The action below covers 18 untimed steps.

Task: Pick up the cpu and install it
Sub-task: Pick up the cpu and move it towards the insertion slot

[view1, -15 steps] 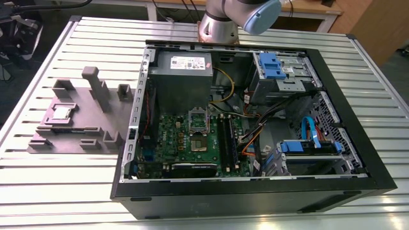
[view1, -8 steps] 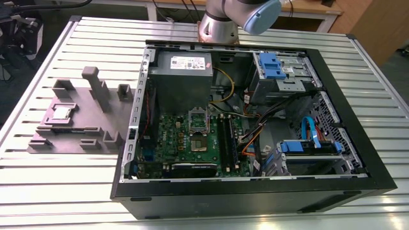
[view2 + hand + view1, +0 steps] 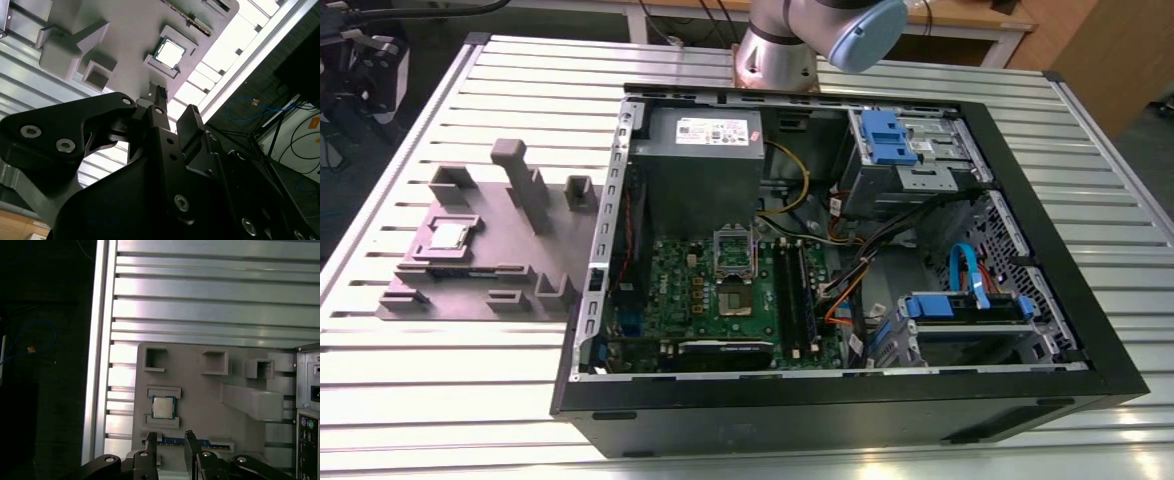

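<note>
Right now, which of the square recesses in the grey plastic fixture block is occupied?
The bracketed one nearest the gripper: the small silvery square cpu lies in it. The three square recesses further away look empty.

cpu [image 3: 450, 233]: is seated in the fixture [image 3: 507, 250].
fixture: is set on the table [image 3: 440, 400], at the exterior view's left of the case [image 3: 854, 412].

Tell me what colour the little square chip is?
Silvery on top; the cpu shows best in the first wrist view.

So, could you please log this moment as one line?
gripper: open, empty | cpu: in grey fixture recess, not gripped | install: not done
</note>
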Motion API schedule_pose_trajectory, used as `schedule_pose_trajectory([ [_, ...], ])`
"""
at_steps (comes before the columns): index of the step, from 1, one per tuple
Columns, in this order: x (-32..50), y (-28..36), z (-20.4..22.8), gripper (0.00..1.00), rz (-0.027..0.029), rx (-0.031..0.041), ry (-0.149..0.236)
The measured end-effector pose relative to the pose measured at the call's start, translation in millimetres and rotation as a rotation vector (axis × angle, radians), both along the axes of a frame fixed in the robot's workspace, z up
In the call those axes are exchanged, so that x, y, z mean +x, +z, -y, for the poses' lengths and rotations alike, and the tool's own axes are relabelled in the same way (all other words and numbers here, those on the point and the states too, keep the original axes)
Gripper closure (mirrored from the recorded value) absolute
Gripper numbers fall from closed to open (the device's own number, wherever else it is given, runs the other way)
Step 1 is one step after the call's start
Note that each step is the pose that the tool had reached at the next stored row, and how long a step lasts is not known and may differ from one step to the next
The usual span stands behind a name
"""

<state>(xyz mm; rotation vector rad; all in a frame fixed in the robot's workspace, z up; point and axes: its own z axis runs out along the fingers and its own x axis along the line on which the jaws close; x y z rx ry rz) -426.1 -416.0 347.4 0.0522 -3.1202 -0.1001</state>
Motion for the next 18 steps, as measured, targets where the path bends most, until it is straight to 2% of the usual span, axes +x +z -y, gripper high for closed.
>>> schedule_pose_trajectory([
  [14,0.0,1.6,0.0,0.64,0.0000,0.0000,0.000],
  [15,0.0,1.6,0.0,0.57,0.0000,0.0000,0.000],
  [18,0.0,1.8,0.0,0.56,0.0000,0.0000,0.000],
])
